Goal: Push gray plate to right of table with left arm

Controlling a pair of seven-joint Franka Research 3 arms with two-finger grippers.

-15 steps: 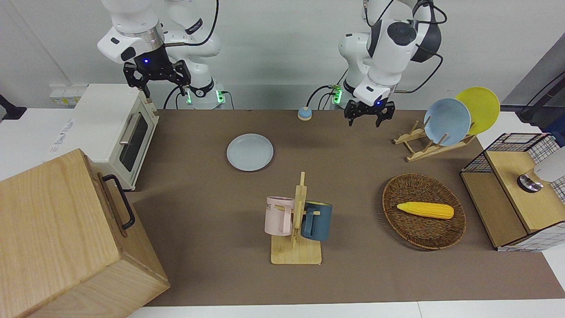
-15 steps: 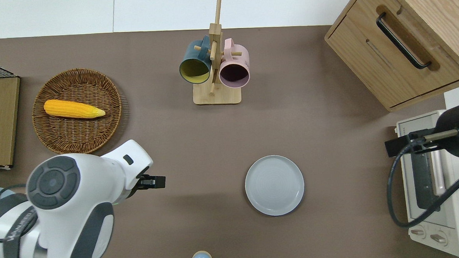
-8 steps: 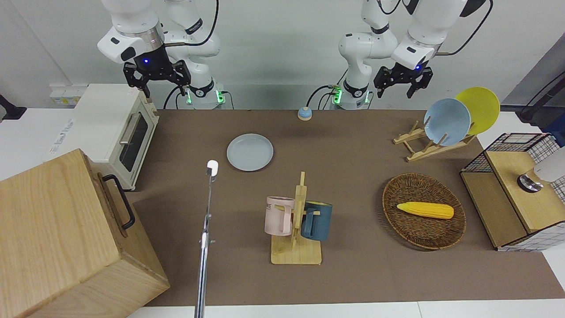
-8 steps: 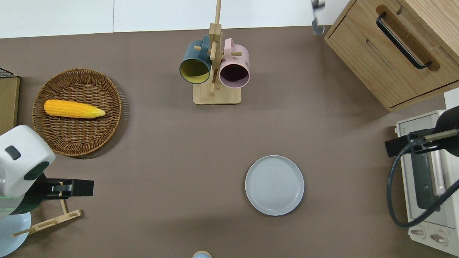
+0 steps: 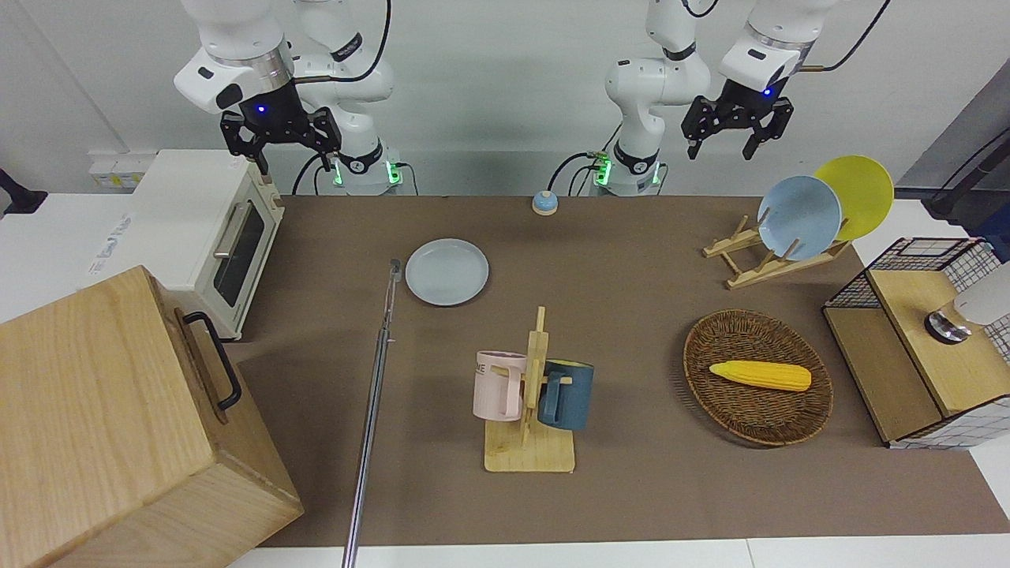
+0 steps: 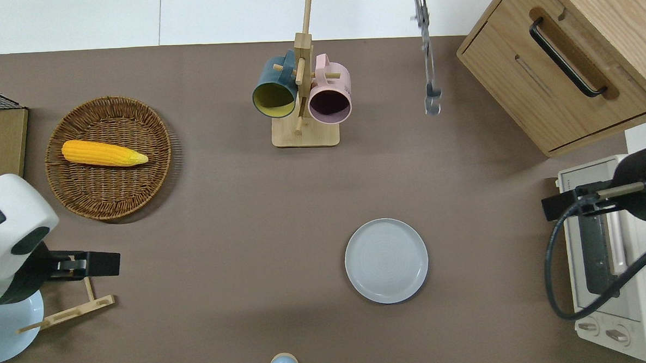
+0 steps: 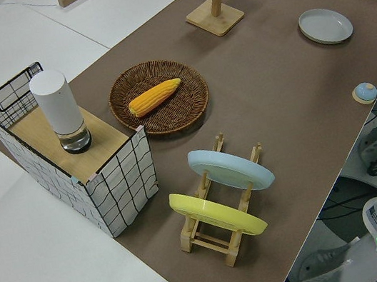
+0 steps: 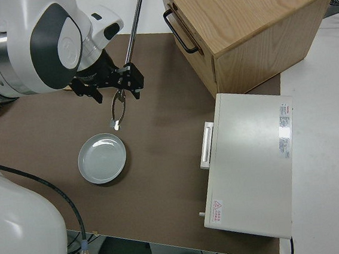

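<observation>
The gray plate [image 5: 447, 271] lies flat on the brown table [image 5: 631, 260], toward the right arm's end; it also shows in the overhead view [image 6: 386, 260], the left side view [image 7: 325, 25] and the right side view [image 8: 103, 158]. My left gripper [image 5: 722, 142] is open and empty, raised high over the wooden plate rack [image 6: 67, 312] at the left arm's end, well apart from the plate. My right arm is parked, its gripper [image 5: 290, 154] open.
A thin metal rod [image 5: 377, 379] reaches in from the table edge farthest from the robots, its tip [image 6: 432, 108] in the air. Around stand a toaster oven [image 5: 205, 229], wooden cabinet [image 5: 118, 410], mug stand [image 5: 530, 394], basket with corn [image 5: 757, 375], wire crate [image 5: 923, 339] and bell [image 5: 544, 203].
My left arm rose from already high above the table and swung out over the plate rack. The metal rod came in toward the plate. The plate has not moved.
</observation>
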